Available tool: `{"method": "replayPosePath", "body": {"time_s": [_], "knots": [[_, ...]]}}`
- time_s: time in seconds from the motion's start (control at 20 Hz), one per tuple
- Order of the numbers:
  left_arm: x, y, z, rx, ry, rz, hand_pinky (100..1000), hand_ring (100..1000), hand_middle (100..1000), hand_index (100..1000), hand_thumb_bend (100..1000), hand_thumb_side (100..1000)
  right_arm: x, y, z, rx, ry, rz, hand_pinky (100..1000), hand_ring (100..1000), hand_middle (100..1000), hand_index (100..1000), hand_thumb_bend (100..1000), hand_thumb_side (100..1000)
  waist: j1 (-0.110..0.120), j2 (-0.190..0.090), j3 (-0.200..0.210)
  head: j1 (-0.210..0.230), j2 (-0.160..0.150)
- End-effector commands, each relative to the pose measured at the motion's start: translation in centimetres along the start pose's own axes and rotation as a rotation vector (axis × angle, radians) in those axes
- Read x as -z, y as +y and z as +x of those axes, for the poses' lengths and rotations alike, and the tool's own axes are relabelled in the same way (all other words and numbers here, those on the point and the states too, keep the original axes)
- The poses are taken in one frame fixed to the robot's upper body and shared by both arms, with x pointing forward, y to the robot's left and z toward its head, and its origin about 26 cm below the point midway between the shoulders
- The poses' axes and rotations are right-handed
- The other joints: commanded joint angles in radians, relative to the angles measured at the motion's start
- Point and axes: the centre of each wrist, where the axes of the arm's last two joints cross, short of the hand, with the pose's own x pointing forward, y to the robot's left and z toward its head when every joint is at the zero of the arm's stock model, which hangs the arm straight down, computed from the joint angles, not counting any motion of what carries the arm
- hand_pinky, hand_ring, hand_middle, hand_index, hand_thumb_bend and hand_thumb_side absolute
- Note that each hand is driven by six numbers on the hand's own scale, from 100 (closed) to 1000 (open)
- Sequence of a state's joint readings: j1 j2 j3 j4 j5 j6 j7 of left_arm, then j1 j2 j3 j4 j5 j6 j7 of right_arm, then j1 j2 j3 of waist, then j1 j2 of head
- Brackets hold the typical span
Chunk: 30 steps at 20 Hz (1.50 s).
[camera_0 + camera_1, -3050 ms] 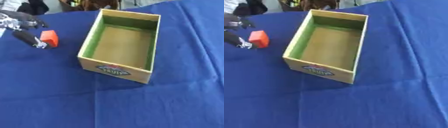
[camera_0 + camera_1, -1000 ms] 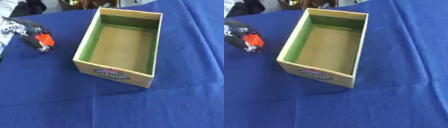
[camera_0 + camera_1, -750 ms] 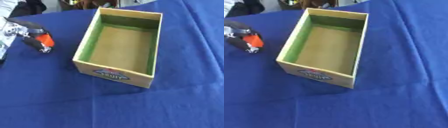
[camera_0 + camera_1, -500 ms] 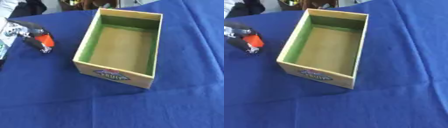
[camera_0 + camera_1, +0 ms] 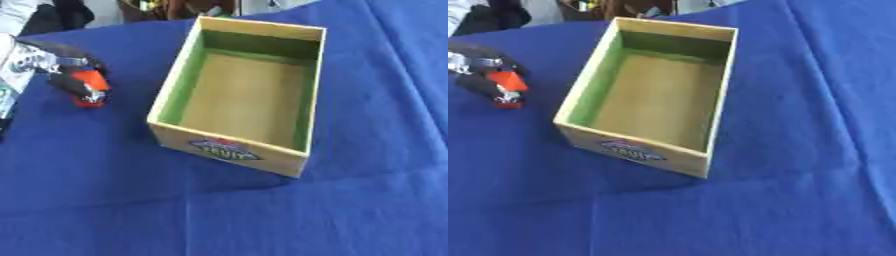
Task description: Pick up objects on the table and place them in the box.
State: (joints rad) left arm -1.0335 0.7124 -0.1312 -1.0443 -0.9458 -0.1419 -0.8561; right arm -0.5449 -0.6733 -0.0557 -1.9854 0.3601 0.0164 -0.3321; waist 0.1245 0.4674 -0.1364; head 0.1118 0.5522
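**Left hand on orange block, box empty**

One orange block (image 5: 89, 86) sits at the upper left of the frame, low over the blue cloth; whether it touches the cloth cannot be told. The left hand (image 5: 54, 67) comes in from the left edge, and its black fingers (image 5: 77, 89) are curled round the block, pinching it from both sides. Only part of the orange surface shows between them.

One box (image 5: 305, 95) stands in the middle of the frame, to the right of the block and apart from it. Tan outer walls, green inner walls, brown floor, a printed label (image 5: 224, 148) on its near short side. Nothing lies inside it.

One blue cloth (image 5: 376, 190) covers the worktop across the whole frame.

Right hand: shows in neither view.
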Motion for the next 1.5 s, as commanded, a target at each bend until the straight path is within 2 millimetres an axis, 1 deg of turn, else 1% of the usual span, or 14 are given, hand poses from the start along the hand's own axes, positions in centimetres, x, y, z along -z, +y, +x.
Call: {"method": "replayPosePath", "body": {"time_s": [0.05,0.2,0.3,0.4,0.45,0.5,0.75,1.0,1.15,1.25,1.35,1.4,1.5], "knots": [[-1.7,1.8,-1.0,0.001,0.024,0.052,590,789,943,1000,439,725,0.4,-0.7,0.3,-0.01,-0.016,-0.012,818,782,758,791,100,651,-0.008,-0.039,0.004,-0.001,0.001],[-2.1,2.2,-1.2,-0.009,0.015,0.049,646,840,983,1000,484,741,0.3,-0.8,0.1,-0.014,-0.008,-0.012,818,782,758,789,100,649,-0.007,-0.046,0.011,-0.003,0.008],[-2.3,2.3,-1.3,-0.021,0.001,0.046,738,901,994,1000,529,740,0.2,-0.8,0.1,-0.016,-0.001,-0.011,818,782,757,788,100,650,-0.006,-0.05,0.015,-0.005,0.01],[-2.5,2.4,-1.5,-0.03,-0.011,0.04,747,898,993,1000,571,734,0.1,-0.8,0.0,-0.018,0.003,-0.009,818,781,756,786,100,650,-0.006,-0.054,0.017,-0.007,0.009],[-2.6,2.4,-1.6,-0.028,-0.011,0.038,746,890,992,1000,615,697,0.0,-0.8,0.0,-0.019,0.005,-0.009,818,781,756,784,100,696,-0.005,-0.055,0.018,-0.008,0.008],[-2.8,2.3,-1.6,-0.018,-0.009,0.034,752,890,995,1000,585,735,0.0,-0.9,0.0,-0.021,0.006,-0.009,818,780,754,783,100,648,-0.005,-0.056,0.019,-0.009,0.009],[-3.0,2.0,-1.7,0.056,0.027,0.007,778,901,1000,1000,586,729,-0.1,-0.9,-0.1,-0.022,0.019,-0.015,816,776,748,775,100,640,-0.003,-0.059,0.022,-0.011,0.008],[-2.6,1.3,-2.0,0.108,0.059,-0.029,776,899,1000,1000,548,692,0.0,-0.9,-0.1,-0.018,0.029,-0.029,815,774,744,771,100,639,-0.003,-0.054,0.019,-0.014,0.002],[-2.5,1.1,-2.2,0.121,0.075,-0.044,771,896,1000,1000,499,665,0.0,-0.8,0.0,-0.014,0.033,-0.036,815,773,742,769,100,639,-0.003,-0.05,0.017,-0.013,-0.002],[-2.4,1.0,-2.3,0.122,0.078,-0.048,765,895,999,1000,472,648,0.0,-0.8,0.0,-0.012,0.033,-0.038,815,772,740,767,100,639,-0.003,-0.047,0.016,-0.013,-0.004],[-2.3,0.9,-2.3,0.121,0.079,-0.049,761,892,998,1000,467,645,0.1,-0.8,0.0,-0.009,0.034,-0.04,815,771,739,767,100,640,-0.004,-0.044,0.014,-0.012,-0.007],[-2.3,1.0,-2.2,0.121,0.079,-0.046,751,887,994,1000,445,634,0.1,-0.7,0.0,-0.008,0.034,-0.041,815,771,739,765,100,642,-0.005,-0.041,0.012,-0.011,-0.009],[-2.4,1.1,-2.1,0.122,0.08,-0.039,735,878,988,1000,432,625,0.1,-0.7,0.0,-0.007,0.036,-0.041,816,771,738,765,100,643,-0.006,-0.038,0.01,-0.009,-0.012]]}}
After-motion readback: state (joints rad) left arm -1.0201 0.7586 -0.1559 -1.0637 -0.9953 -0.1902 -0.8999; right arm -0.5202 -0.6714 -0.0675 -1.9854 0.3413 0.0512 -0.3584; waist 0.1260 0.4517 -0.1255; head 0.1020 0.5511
